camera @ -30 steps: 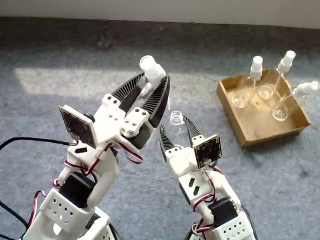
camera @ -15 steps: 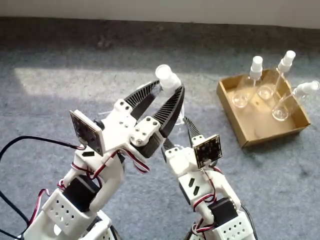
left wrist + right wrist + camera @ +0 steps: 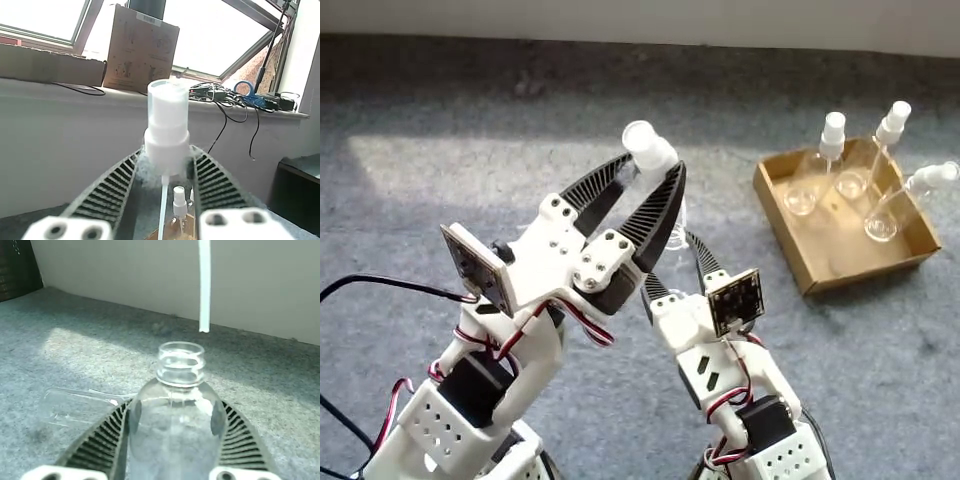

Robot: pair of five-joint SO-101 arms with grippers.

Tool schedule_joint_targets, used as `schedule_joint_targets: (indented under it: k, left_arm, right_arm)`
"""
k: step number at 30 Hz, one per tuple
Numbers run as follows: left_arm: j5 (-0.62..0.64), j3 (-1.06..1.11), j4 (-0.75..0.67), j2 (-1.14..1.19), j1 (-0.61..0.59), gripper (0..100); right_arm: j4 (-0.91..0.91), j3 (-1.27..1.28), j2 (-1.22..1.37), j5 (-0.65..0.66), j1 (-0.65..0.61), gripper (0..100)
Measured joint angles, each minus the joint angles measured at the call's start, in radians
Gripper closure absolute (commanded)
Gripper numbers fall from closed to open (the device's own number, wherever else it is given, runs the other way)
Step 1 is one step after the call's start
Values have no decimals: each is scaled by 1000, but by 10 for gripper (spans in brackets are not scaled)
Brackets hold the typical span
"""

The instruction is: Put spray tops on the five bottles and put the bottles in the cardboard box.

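- My left gripper (image 3: pixel 652 168) is raised over the grey carpet (image 3: pixel 440 160), near the middle of the table area.
- Its jaws are clenched on a white spray top (image 3: pixel 645 148), with the ribbed fingers pinching the collar below the head.
- In the left wrist view the spray top (image 3: pixel 167 125) stands between the fingertips of that gripper (image 3: pixel 166 157). Its head points out past the tips.
- The top's long axis runs head-up and tube-down. In the high view it leans slightly away from my bases.
- Its thin white tube (image 3: pixel 204 285) hangs straight down. The end is just above the open mouth (image 3: pixel 181 352) of a clear bottle (image 3: pixel 175 425), apart from the rim and not inside.
- My right gripper (image 3: pixel 175 407) grasps that bottle by the body, one finger on each side.
- The bottle's long axis stands upright across my fingers, with its neck pointing up and toward the tube.
- In the high view the right gripper sits just beside and below the left one, partly hidden by it.
- The cardboard box (image 3: pixel 782 232) lies well apart on the carpet, on the right arm's side.
- Three capped bottles (image 3: pixel 870 155) stand in it, leaning with their heads up and away from me.
- Another clear bottle (image 3: pixel 75 407) lies flat on the carpet near the held one.
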Motion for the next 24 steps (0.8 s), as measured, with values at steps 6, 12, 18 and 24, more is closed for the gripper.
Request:
schedule_joint_targets:
  k: [6,12,18,24]
  left_arm:
    - [-61,0,0,0,0,995]
    - [-72,-2,95,0,9,995]
    - [-75,0,121,0,8,995]
    - [-75,94,121,0,12,995]
  right_arm:
    - [0,0,0,0,0,844]
    - [0,0,0,0,0,844]
    - [0,0,0,0,0,844]
    - [0,0,0,0,0,844]
